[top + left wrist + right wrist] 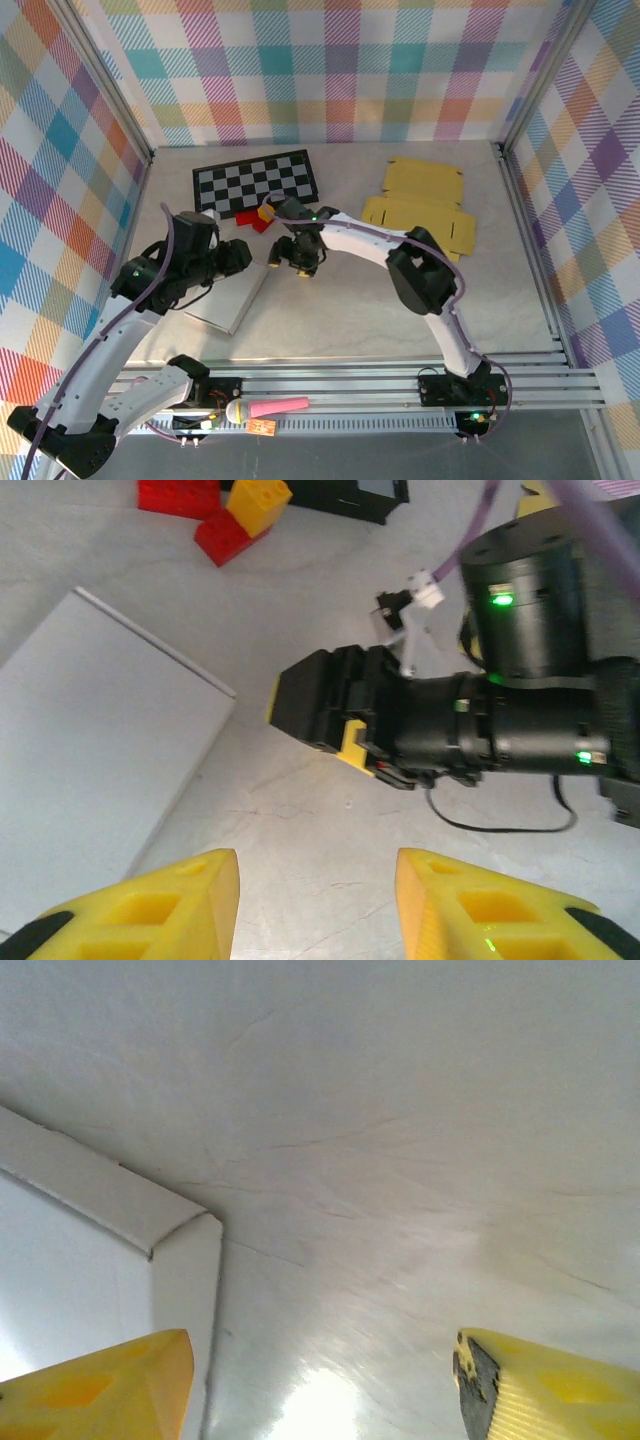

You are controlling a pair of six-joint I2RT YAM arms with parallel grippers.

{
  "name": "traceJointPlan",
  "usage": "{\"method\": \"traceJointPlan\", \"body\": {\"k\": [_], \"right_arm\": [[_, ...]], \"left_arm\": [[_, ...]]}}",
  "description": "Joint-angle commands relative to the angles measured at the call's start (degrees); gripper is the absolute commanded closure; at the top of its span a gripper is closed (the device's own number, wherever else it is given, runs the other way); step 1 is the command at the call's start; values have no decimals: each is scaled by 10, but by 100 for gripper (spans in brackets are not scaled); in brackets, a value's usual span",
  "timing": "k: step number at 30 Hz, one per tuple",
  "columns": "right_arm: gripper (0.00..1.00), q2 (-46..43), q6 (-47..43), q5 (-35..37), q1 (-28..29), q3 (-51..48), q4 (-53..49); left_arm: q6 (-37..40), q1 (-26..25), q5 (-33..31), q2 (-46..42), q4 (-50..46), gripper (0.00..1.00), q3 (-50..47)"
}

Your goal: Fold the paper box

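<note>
The white box lies flat on the counter, on the left side, partly under the left arm. The left hand hovers over the counter just beside the box. Its two yellow fingers are apart with nothing between them. The right hand hangs just past a corner of the box. Its fingers are wide apart too and it holds nothing, with bare counter under it. I think both hands are close to that edge but not there to work on the white box. The two hands are very near each other, so they could bump, and that looks like the main thing in the way. Some red and yellow blocks lie just behind the box near the right arm, next to a black and white checker board. The flat yellow cardboard well apart on the right is the unfolded paper box to fold.
</note>
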Motion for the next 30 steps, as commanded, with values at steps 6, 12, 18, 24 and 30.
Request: {"method": "traceJointPlan", "body": {"k": [6, 12, 18, 24, 30], "right_arm": [[36, -238, -83, 87, -162, -131, -35], [37, -248, -114, 26, -376, -196, -18], [39, -130, -110, -23, -474, -142, -31], [41, -27, -104, -61, -451, -79, -99], [41, -63, -59, -94, -377, -164, -85]], "left_arm": [[-22, -18, 137, 65, 157, 59, -39], [-134, -78, 145, 159, 333, 62, -87], [-222, -133, 117, 260, 462, 63, -92], [-307, -136, 90, 294, 524, 64, -127], [-361, -133, 68, 299, 548, 61, -168]]}}
